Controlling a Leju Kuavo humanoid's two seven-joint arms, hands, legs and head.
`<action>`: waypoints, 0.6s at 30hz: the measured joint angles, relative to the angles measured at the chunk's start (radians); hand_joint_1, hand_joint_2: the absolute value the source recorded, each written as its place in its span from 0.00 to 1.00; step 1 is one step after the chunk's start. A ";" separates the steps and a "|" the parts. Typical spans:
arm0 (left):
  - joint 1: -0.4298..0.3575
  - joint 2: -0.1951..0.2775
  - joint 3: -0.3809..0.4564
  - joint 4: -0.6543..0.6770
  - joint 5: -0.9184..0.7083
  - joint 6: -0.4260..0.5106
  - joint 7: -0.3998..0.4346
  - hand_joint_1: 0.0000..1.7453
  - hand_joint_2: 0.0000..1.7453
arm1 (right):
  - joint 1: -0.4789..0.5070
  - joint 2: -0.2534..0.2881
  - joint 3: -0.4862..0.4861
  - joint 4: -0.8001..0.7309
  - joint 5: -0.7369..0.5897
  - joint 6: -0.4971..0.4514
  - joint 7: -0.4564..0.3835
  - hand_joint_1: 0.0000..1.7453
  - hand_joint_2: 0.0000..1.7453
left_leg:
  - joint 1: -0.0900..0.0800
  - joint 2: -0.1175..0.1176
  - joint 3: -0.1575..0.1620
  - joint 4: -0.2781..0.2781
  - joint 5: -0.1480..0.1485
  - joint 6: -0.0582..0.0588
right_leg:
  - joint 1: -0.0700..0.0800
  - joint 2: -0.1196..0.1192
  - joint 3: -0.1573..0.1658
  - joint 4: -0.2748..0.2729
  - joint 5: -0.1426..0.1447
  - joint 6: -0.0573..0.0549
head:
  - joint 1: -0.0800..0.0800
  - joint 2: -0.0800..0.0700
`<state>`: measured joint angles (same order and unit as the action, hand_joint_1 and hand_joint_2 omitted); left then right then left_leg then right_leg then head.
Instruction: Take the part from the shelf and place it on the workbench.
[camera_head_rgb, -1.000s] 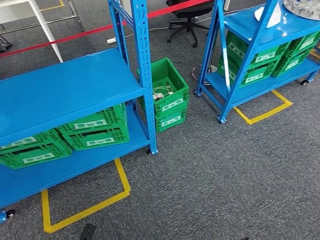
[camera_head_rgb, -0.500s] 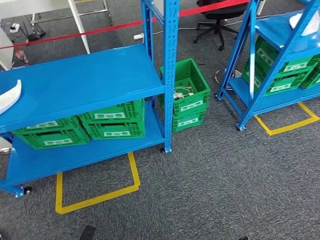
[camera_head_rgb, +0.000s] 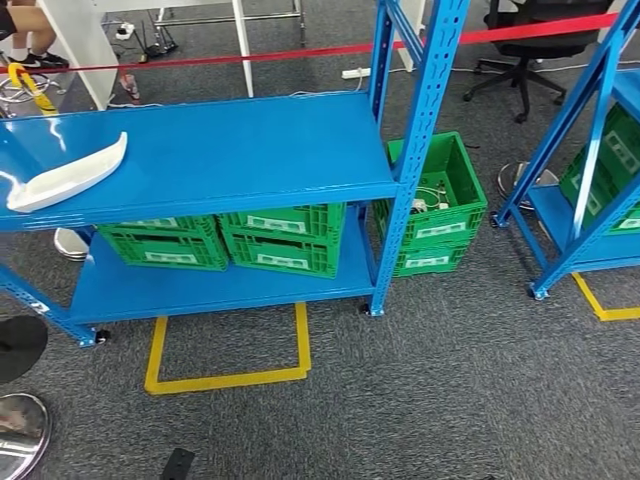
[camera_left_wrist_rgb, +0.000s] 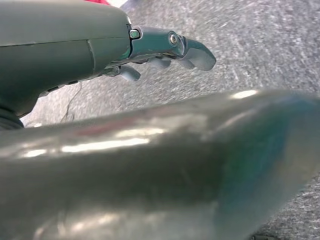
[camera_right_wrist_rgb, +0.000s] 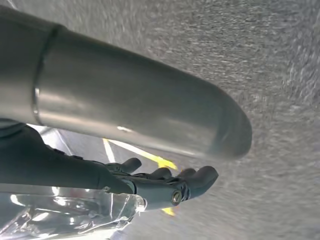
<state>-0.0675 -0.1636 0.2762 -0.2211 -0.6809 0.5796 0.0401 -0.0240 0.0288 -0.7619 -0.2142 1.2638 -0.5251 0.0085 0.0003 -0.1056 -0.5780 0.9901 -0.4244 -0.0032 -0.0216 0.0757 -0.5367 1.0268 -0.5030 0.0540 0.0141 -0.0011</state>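
A long, curved white part (camera_head_rgb: 68, 178) lies on the top board of the blue shelf (camera_head_rgb: 226, 150), near its left end. In the left wrist view my left hand (camera_left_wrist_rgb: 166, 47) hangs over grey carpet with its fingers stretched out and nothing in them. My right hand (camera_right_wrist_rgb: 162, 182) in the right wrist view also hangs above the carpet, fingers apart and holding nothing. Both hands are far from the part.
Green crates (camera_head_rgb: 279, 238) fill the shelf's lower board. Two stacked green crates (camera_head_rgb: 434, 205) stand on the floor beside its right post. A second blue shelf (camera_head_rgb: 596, 130) stands at the right. Yellow floor tape (camera_head_rgb: 226, 378) marks the carpet in front. A round metal base (camera_head_rgb: 23, 425) sits at lower left.
The camera has turned left, so the whole scene has slid to the right. The white part and the shelf's left end have come into view.
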 joint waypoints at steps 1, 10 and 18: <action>0.001 0.000 0.000 0.000 0.000 0.000 0.000 0.00 0.00 | -0.001 0.000 0.000 0.000 0.000 0.000 0.000 0.00 0.00 | 0.001 -0.009 -0.004 0.000 0.004 -0.007 | 0.002 -0.005 0.002 -0.003 0.000 -0.007 | 0.000 0.000; 0.000 0.001 0.000 0.000 0.000 -0.001 0.000 0.00 0.00 | 0.002 0.002 -0.001 0.000 0.002 0.001 -0.004 0.00 0.00 | 0.001 0.094 -0.149 0.279 -0.102 -0.033 | 0.010 -0.114 0.007 -0.006 0.002 -0.046 | -0.012 0.000; 0.001 0.002 0.003 0.000 0.006 0.001 -0.008 0.00 0.00 | -0.011 0.004 -0.013 0.000 -0.013 0.033 -0.018 0.00 0.00 | -0.007 0.124 -0.003 -0.003 0.001 -0.016 | 0.024 -0.145 0.007 -0.007 -0.011 -0.052 | -0.010 0.000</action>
<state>-0.0666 -0.1619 0.2792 -0.2209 -0.6747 0.5807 0.0324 -0.0346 0.0325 -0.7745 -0.2140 1.2513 -0.4921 -0.0098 -0.0067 0.0181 -0.5808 0.9874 -0.4229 -0.0189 0.0022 -0.0691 -0.5295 1.0194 -0.5145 0.0023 0.0043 -0.0010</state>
